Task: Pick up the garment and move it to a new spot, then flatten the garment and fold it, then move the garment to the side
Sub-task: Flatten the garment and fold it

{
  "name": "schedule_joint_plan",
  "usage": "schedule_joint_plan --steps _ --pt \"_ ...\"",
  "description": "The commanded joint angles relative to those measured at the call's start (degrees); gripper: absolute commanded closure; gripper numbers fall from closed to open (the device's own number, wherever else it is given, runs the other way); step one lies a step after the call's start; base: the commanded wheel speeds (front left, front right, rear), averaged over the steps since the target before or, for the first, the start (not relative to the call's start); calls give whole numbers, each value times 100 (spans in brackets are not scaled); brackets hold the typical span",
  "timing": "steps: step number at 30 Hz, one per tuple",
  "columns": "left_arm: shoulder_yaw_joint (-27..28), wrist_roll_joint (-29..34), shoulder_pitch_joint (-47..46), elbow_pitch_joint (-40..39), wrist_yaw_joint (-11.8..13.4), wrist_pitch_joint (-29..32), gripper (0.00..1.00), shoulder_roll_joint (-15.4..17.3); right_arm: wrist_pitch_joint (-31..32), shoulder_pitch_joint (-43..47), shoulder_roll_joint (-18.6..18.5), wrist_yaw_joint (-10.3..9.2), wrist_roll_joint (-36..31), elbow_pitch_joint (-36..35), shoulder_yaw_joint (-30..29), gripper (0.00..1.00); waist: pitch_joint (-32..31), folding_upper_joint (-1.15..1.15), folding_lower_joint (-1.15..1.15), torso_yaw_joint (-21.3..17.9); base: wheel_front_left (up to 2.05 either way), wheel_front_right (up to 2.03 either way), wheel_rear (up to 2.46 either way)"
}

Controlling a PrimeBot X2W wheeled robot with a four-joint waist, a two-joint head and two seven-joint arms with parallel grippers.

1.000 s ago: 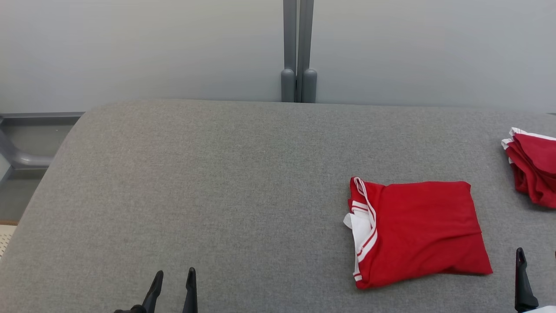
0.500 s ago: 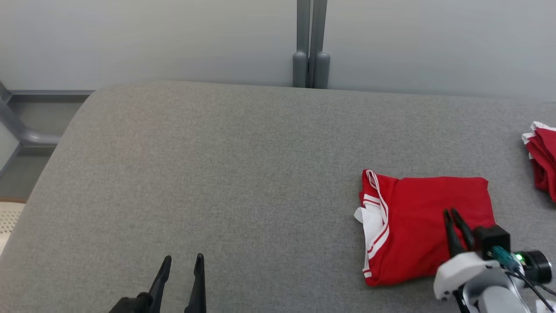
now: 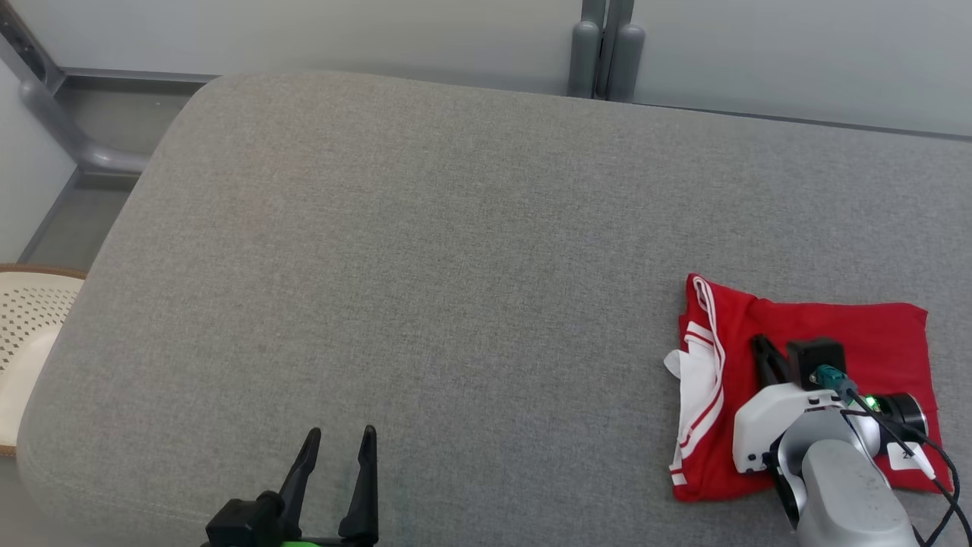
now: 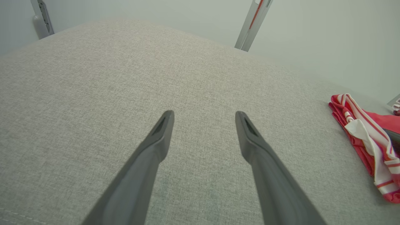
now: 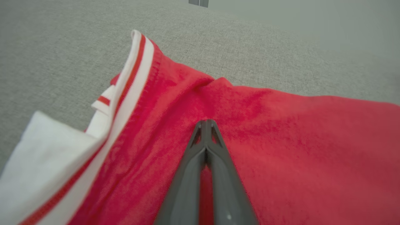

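At the near right of the grey surface (image 3: 456, 266), one folded red garment (image 3: 843, 327) is touched by the right gripper (image 3: 760, 344), fingers pressed together; the left gripper (image 3: 342, 433) is held spread, near left.

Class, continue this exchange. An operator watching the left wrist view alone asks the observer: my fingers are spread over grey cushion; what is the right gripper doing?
Observer: The right gripper is shut, over the folded red garment.
Operator: Whereabouts on it?
Observer: Near the white-striped trim, tips at a crease in the cloth.
Operator: Anything off the cushion's left edge?
Observer: A pale perforated object stands there.
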Motion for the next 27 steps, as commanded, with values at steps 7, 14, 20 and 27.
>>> schedule_joint_plan --steps 7,14,20,27 --pt "8 45 -174 53 -42 -15 0 13 -14 -108 4 -1 404 -116 537 100 124 0 0 64 0 0 0" --pt "-30 42 -127 120 -47 -15 0 13 -15 85 1 -1 657 -235 1232 100 63 0 0 86 0 0 0" --pt "4 -1 -8 125 -14 -15 0 13 -16 251 -3 -3 939 -297 1782 100 -58 0 0 39 0 0 0" --pt "120 57 118 62 4 -15 0 13 -17 580 -9 -4 1245 -1215 1648 100 -286 0 0 -175 0 0 0"
